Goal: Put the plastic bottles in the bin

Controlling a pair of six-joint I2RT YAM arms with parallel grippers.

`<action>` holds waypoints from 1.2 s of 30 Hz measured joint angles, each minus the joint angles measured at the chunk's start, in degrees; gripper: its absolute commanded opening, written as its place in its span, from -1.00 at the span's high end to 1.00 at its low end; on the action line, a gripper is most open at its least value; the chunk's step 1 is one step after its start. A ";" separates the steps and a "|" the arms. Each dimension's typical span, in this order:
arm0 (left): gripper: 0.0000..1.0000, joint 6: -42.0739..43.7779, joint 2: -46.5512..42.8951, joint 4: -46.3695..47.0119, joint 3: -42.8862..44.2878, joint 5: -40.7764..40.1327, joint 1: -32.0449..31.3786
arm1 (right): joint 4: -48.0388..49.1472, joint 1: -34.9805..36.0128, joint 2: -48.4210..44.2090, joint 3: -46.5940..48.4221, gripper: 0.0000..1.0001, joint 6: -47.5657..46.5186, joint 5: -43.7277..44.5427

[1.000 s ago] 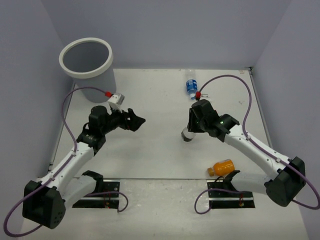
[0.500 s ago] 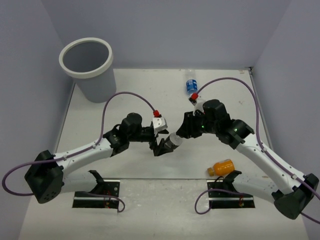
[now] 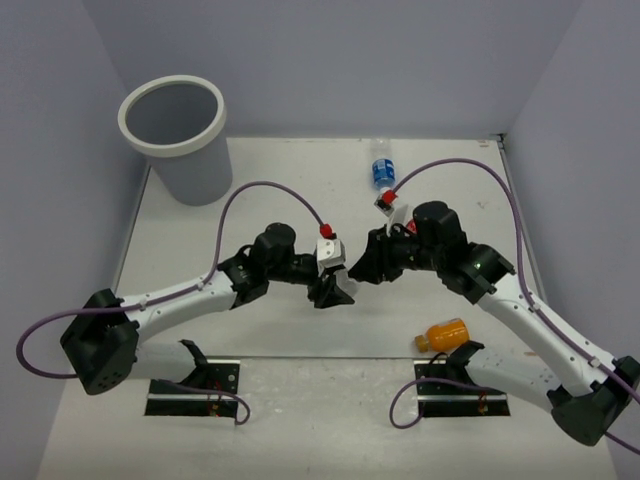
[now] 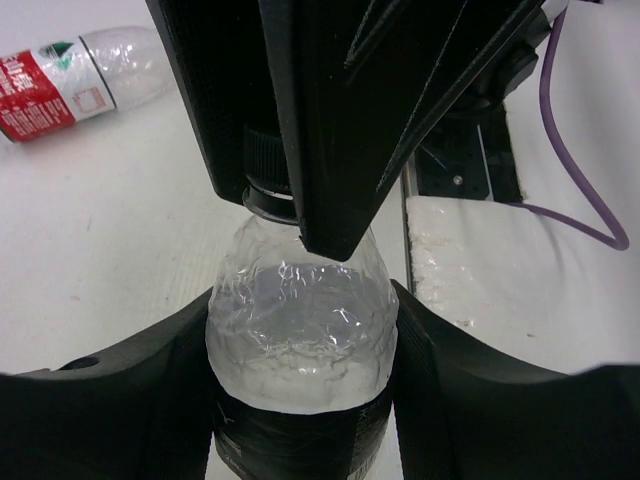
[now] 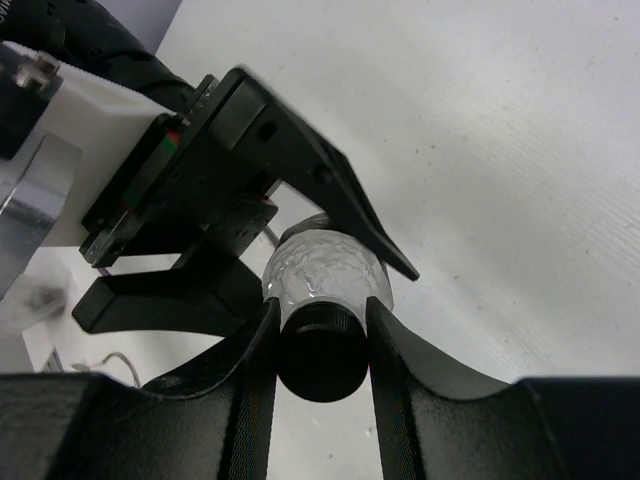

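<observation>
The bin (image 3: 195, 175) stands at the far left corner, well apart from both arms. Mid-table, the left gripper (image 3: 335, 290) has its fingers pressed against both sides of a clear bottle (image 4: 300, 330), and the right gripper (image 3: 362, 268) is pinched tight on that bottle's black cap. A blue-label bottle (image 3: 381, 167) lies at the far edge, and an orange bottle (image 3: 443, 333) near the right base.

My arms (image 3: 170, 298): white links, black joints, purple cables (image 3: 262, 184) with red plugs (image 3: 325, 230); my left tool (image 3: 335, 290) and right tool (image 3: 362, 268) are black.
</observation>
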 measured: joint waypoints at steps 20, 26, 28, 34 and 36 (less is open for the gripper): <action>0.84 -7.16 -3.80 -0.47 2.04 -18.91 4.12 | -4.57 -2.17 -11.12 1.27 -0.98 9.43 30.43; 0.71 -15.91 0.21 -10.78 17.23 -33.77 15.09 | -6.58 -7.27 -12.29 1.18 -0.97 11.75 36.94; 0.67 -17.36 3.04 -15.01 25.28 -39.07 18.47 | -6.82 -7.62 -11.38 0.85 -0.98 12.11 37.84; 0.61 -19.44 10.00 -18.26 43.15 -49.03 30.65 | -7.47 -8.48 -7.95 -1.00 -0.97 12.75 40.76; 0.58 -19.45 13.49 -18.34 48.67 -51.25 34.25 | -7.53 -8.75 -7.02 -1.46 -0.98 12.79 41.35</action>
